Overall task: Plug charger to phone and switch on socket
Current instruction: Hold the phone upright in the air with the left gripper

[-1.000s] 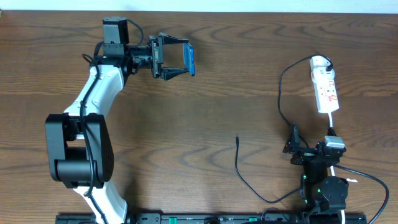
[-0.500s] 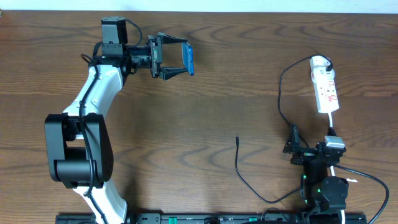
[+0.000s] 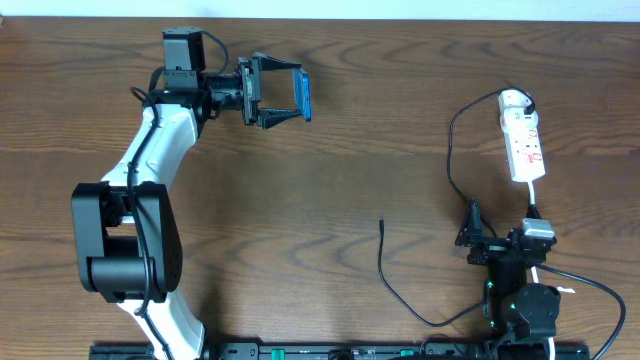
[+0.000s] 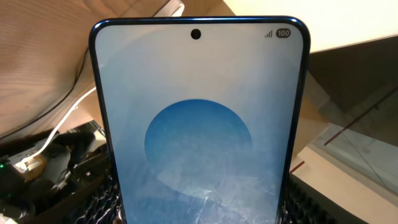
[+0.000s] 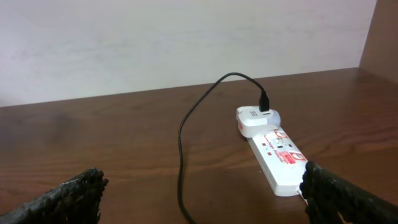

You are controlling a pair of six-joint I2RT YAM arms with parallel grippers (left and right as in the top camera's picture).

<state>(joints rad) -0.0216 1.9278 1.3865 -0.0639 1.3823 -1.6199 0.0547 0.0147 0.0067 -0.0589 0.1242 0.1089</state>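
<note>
My left gripper is clamped on the phone. It holds the phone up on its edge over the far side of the table. The screen is lit. The charger cable has its small tip lying loose in the middle, well apart from the phone, so that plugging is not done. My right gripper is wide apart and holds nothing. On the right, the cable's other end already sits in the white power strip. I cannot tell if its switch is on.
</note>
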